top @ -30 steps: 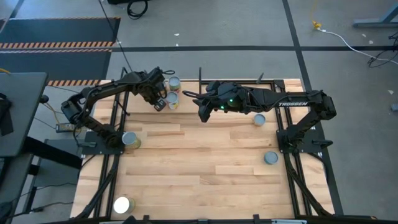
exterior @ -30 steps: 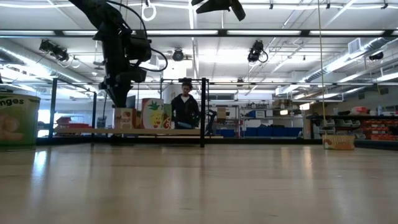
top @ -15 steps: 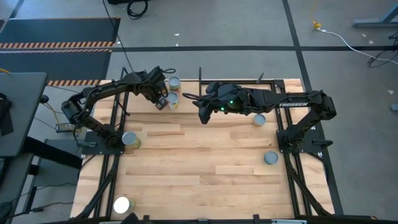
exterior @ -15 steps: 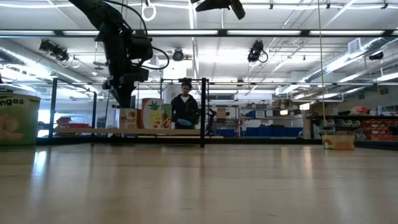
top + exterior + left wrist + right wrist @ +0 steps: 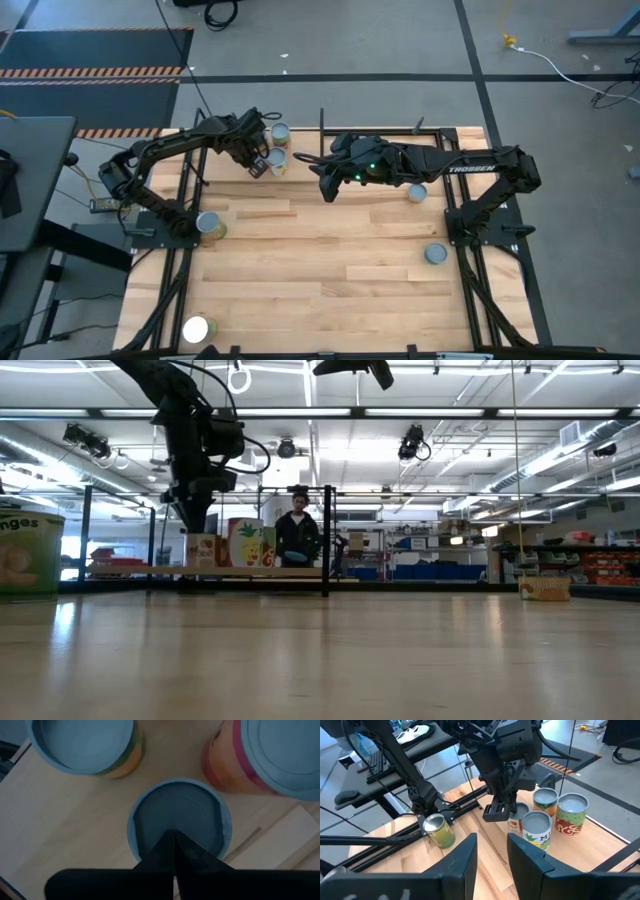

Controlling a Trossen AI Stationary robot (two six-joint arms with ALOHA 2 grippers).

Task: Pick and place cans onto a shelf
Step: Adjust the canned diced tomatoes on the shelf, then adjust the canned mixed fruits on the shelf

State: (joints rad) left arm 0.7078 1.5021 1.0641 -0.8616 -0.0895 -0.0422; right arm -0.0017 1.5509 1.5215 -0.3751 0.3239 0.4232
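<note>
Several cans stand upright on the shelf at the table's far left. They show in the high view, the low view and the right wrist view. My left gripper is shut, pointing down over the blue-grey lid of one can. Two more cans stand just beyond it. It also shows in the high view and the right wrist view. My right gripper is open and empty, above the table to the right of these cans. My left gripper has its shut fingertips over the near part of the can's lid, coming from above. I cannot tell whether they touch the lid.
Loose cans stand on the table: one at the left, one with a glaring white lid at the near left, two at the right. Black upright rods edge the shelf. A person stands beyond the table.
My left gripper has stayed almost still over the same can.
</note>
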